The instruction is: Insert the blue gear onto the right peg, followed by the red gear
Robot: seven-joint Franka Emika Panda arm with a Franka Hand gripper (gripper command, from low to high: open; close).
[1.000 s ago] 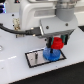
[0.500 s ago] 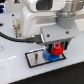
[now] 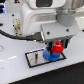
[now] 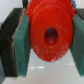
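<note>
My gripper (image 3: 58, 48) is shut on the red gear (image 3: 58, 47) and holds it just above the blue gear (image 3: 51, 55). The blue gear lies flat on the right-hand part of the black-edged grey plate (image 3: 34, 59). The right peg is hidden under the gears. In the wrist view the red gear (image 4: 49, 22) fills the middle, its centre hole facing the camera. It is clamped between my gripper's (image 4: 50, 37) two green pads (image 4: 22, 47). I cannot tell whether the red gear touches the blue one.
The arm's white body (image 3: 45, 20) looms over the plate, with a black cable (image 3: 12, 35) at the exterior view's left. The plate's left-hand pin (image 3: 36, 58) is visible. The white table (image 3: 15, 70) surrounds the plate.
My gripper has come down with the red gear toward the blue gear. The blue gear and the plate have not moved.
</note>
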